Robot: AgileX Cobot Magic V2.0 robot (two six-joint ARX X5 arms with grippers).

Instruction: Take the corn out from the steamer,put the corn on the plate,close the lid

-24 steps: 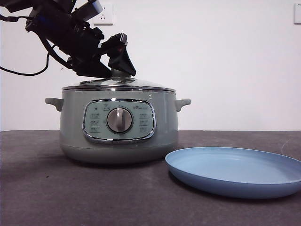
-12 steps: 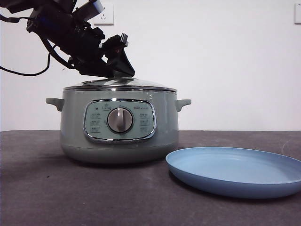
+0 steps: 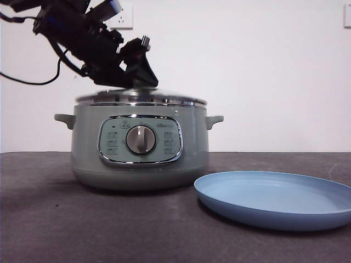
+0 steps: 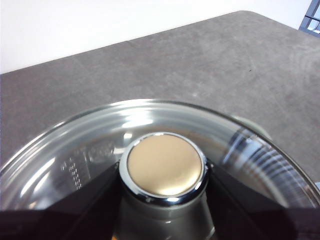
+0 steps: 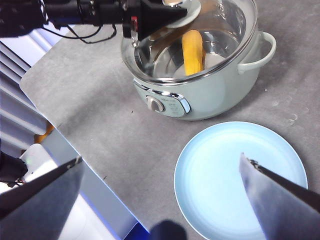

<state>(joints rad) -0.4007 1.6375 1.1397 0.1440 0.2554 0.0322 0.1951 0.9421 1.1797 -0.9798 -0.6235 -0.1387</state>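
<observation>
I see the corn lying inside the steamer, visible through the glass from the right wrist view. Its long axis runs from the panel side of the pot toward the far wall; I cannot tell which end is the tapered one. It is yellow-orange against the bright metal inner bowl.

The steamer is round, pale sage green and smooth, with a small handle on each side, a chrome-framed panel and a silver dial in the middle. The lid is a low glass dome with a chrome rim; it sits on top of the steamer, and I cannot tell whether it rests fully on the rim. Its knob is round with a chrome ring and a pale flat top.

The left gripper is above the steamer, clamped on the knob, one dark jaw on each side of the knob's neck.

The plate is wide, shallow, matte light blue, on the grey table just beside the steamer, nothing on it.

The right gripper hangs high over the plate, jaws spread wide, holding nothing.
</observation>
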